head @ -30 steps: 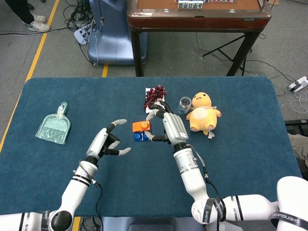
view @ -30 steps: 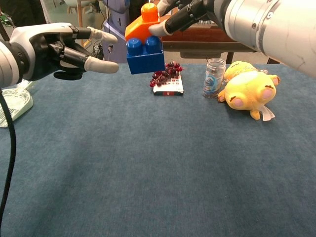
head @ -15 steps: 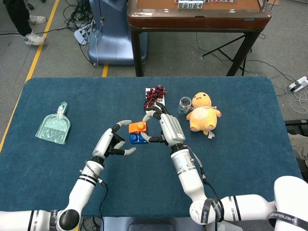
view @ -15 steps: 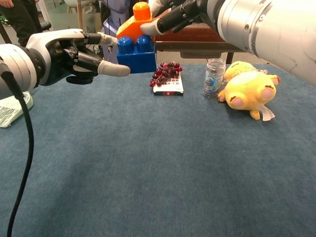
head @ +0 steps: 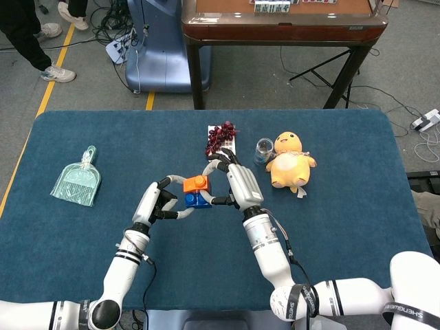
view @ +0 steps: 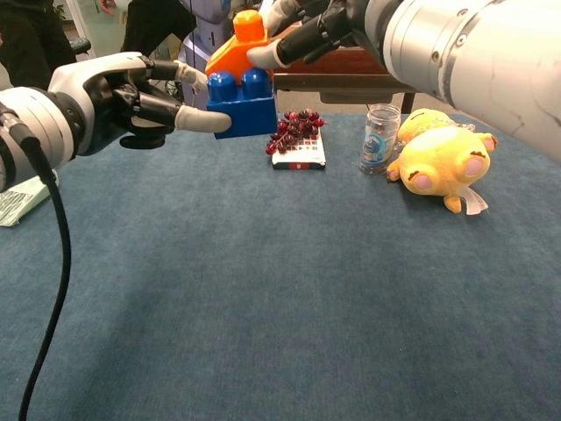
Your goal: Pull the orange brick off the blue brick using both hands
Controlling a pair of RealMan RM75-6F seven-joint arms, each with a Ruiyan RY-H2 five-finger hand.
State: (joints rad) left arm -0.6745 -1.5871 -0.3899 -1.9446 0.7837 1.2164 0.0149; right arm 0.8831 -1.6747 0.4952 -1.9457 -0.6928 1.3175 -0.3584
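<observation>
Both hands on the brick pair, still joined

I see the orange brick [view: 244, 46] seated on the blue brick [view: 243, 103], the pair held up above the bench [view: 280, 298], mid-bench in the head view. My right hand [head: 232, 180] pinches the orange brick from the right, fingertips [view: 263, 54] on its side. My left hand [view: 114, 96] reaches in from the left; one finger [view: 203, 120] presses the blue brick's lower left edge, another lies along its top left. The grip on the blue looks like a pinch, the far side is hidden. Behind the bricks: grapes [view: 296, 130] on a small card, a jar [view: 379, 138], a yellow plush [view: 441, 161] at right. A green dustpan [head: 78, 184] sits far left.
</observation>
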